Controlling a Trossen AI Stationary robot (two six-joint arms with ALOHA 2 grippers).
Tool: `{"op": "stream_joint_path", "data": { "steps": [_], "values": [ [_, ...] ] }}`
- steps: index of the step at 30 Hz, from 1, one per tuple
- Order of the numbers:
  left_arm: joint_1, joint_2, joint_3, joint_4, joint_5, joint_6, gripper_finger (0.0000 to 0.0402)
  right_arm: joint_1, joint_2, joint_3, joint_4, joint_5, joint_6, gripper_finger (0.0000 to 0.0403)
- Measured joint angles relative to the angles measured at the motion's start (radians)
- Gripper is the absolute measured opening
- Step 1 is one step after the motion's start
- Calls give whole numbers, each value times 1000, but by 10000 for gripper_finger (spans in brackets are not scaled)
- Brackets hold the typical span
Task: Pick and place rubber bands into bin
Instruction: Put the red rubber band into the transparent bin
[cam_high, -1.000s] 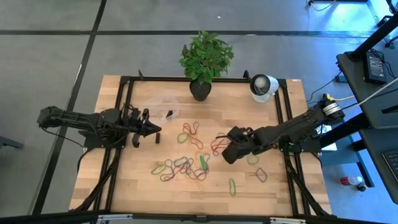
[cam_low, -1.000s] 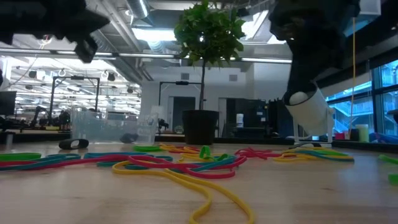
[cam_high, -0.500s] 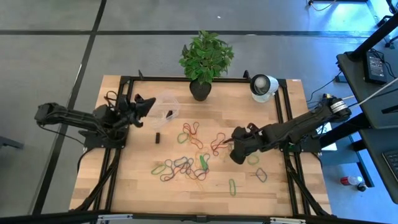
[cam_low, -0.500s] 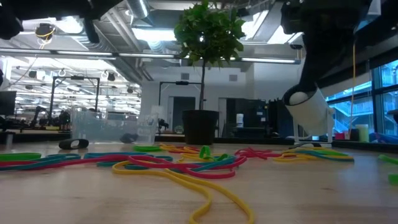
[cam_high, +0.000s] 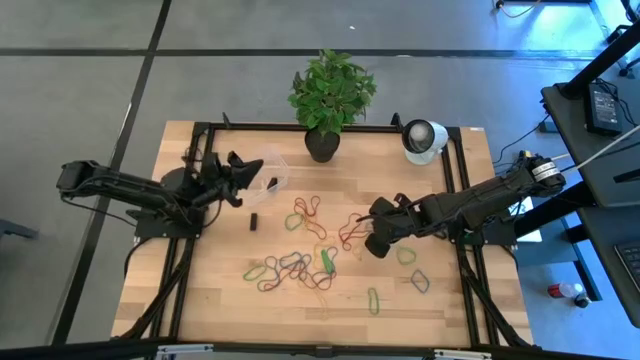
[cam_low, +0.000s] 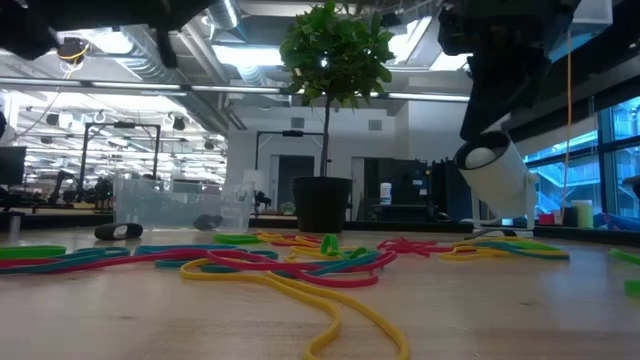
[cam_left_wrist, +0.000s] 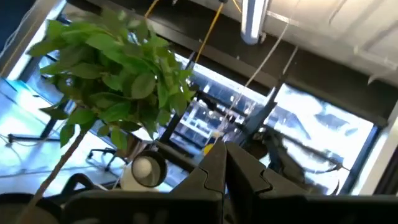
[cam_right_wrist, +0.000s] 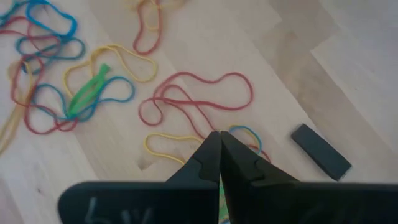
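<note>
Seen from above, my left gripper hangs with its fingers pressed together and nothing visibly between them, its tip high above the bin, a clear plastic container standing on the worktop toward the far left; inside the bin one small dark item shows, too small to identify. Just in front of the bin a small black block lies flat on the wood. The rubber bands are spread loose across the middle of the worktop, red, yellow, green, blue and dark loops overlapping in a tangle, with a few green and dark strays toward the right front; from table height they read as a low heap of coloured strands with the bin behind them at left. At the far edge stand a potted plant and, to its right, a white round object. My right gripper is closed and empty, poised above the right side of the tangle; its wrist camera shows the fingers meeting over red and yellow loops
</note>
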Motion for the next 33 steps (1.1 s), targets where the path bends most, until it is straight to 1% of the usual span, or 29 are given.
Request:
{"op": "stream_joint_path", "data": {
  "steps": [1,3,5,7,10,13,15,18,21,24,26,29,33],
  "values": [
    [5,25,17,-3,19,31,2,0,0,0,3,0,0,8],
    [11,80,64,-15,92,106,2,0,0,0,1,0,0,8],
    [11,132,125,-90,171,148,2,0,0,0,-3,0,0,8],
    [11,188,206,-240,229,155,2,0,0,0,-6,0,-1,5],
    [11,272,342,-534,271,157,2,0,0,0,-29,-2,-12,3],
    [11,364,467,-797,275,158,2,0,0,0,-62,-32,-32,3],
    [11,422,535,-913,275,158,2,0,0,0,-88,-73,-63,2],
    [10,503,623,-1042,279,158,2,0,-8,-16,-92,-113,-105,2],
    [7,583,704,-1176,288,158,2,0,-47,-82,-57,-149,-111,2],
    [0,668,791,-1315,288,136,2,2,-116,-181,12,-176,-100,2],
    [-6,722,840,-1380,283,123,2,2,-168,-247,73,-194,-95,2],
    [-14,802,904,-1432,282,141,2,2,-246,-329,129,-196,-75,2],
    [-21,902,984,-1495,275,189,2,2,-325,-383,121,-196,-38,4]
  ]
}}
